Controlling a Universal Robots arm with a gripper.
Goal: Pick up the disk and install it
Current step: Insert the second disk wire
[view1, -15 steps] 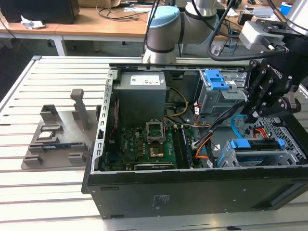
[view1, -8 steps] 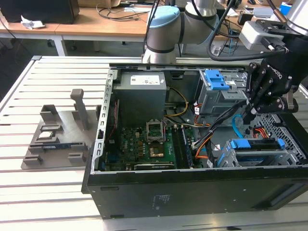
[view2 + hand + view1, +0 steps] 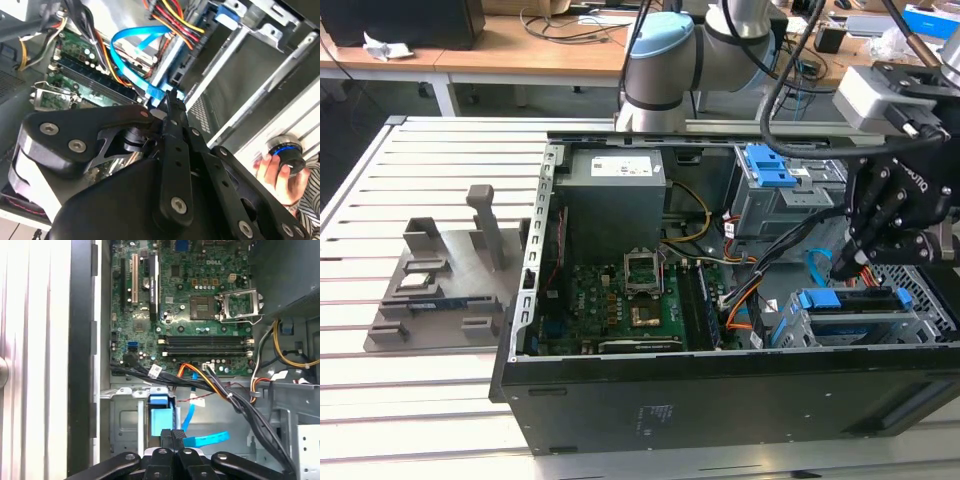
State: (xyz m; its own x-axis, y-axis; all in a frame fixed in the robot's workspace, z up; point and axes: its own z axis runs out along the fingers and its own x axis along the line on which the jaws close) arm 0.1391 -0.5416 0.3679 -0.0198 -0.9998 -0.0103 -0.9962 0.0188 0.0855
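End effector at the drive cage inside the open computer case.

The end effector [image 3: 171, 436] was clenched, fingertips together, above the disk [image 3: 850, 299], which sat in the metal drive cage [image 3: 910, 325] near the case's front corner, blue rail showing.

Exterior view high and off the arm, looking down on the open computer case [image 3: 720, 390], both wrist views close above its interior, all sharing the motherboard [image 3: 195, 315].
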